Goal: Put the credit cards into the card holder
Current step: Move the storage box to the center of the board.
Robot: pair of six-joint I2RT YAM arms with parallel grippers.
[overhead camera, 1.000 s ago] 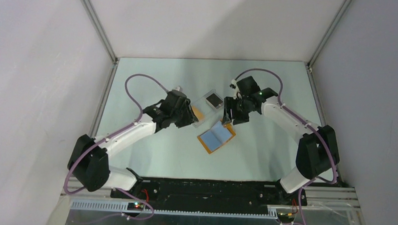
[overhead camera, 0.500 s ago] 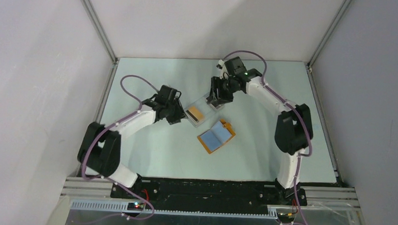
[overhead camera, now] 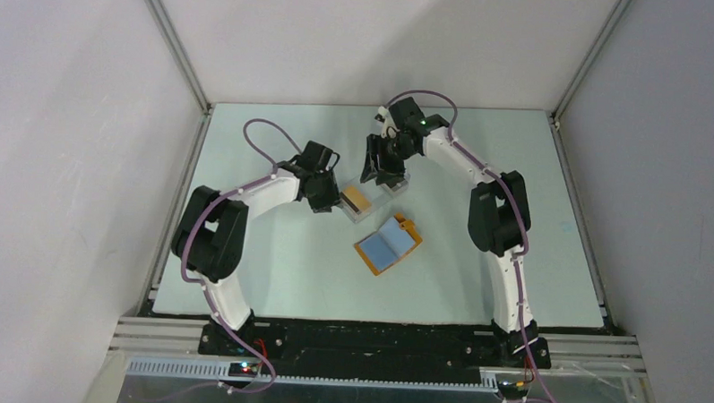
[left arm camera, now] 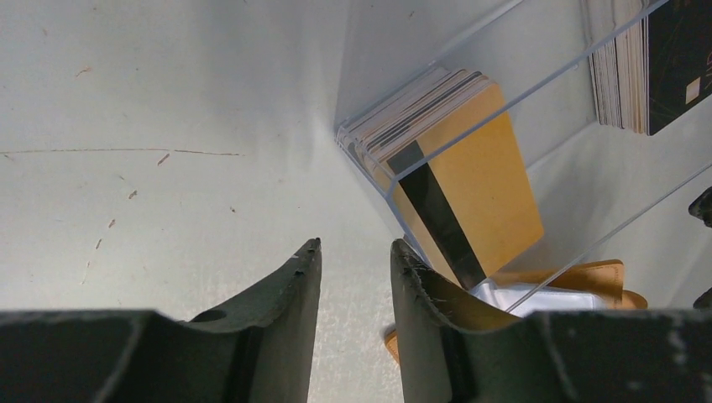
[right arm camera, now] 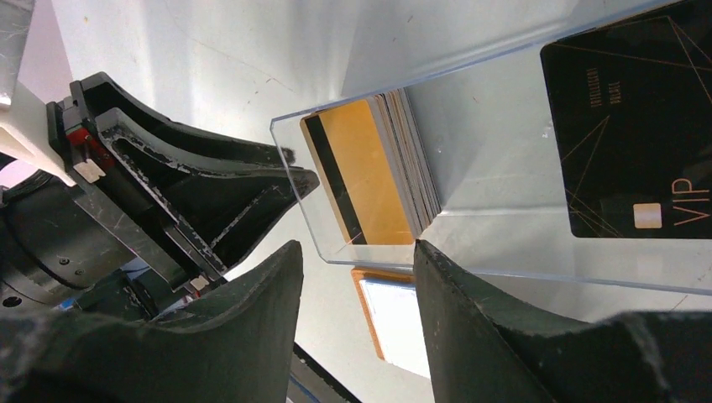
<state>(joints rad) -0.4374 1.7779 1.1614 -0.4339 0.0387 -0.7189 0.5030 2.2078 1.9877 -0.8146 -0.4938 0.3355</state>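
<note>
- Overhead, the card holder [overhead camera: 412,228] lies open near the middle of the table [overhead camera: 271,252]. It is orange-tan, with light blue-looking clear sleeves on both inner faces. Just beyond it sits one long clear box. The left gripper [overhead camera: 331,196] is just beside the box holding the orange credit cards [overhead camera: 357,198], on that box's left. The right gripper hangs over the same box [overhead camera: 395,183].
- From the left wrist, the jaws stand narrowly apart and empty. The orange stack is ahead and to the right behind the clear wall, its long side running away from the fingers, with a black stripe across the top card. The right finger [left arm camera: 411,277] is nearly at the box's corner, so this arm looks the nearer one.
- From the right wrist, the right gripper [right arm camera: 353,269] is somewhat wider and clamps nothing. The box's near wall is just past its tips, and a black VIP card [right arm camera: 638,134] lies off to the right.
</note>
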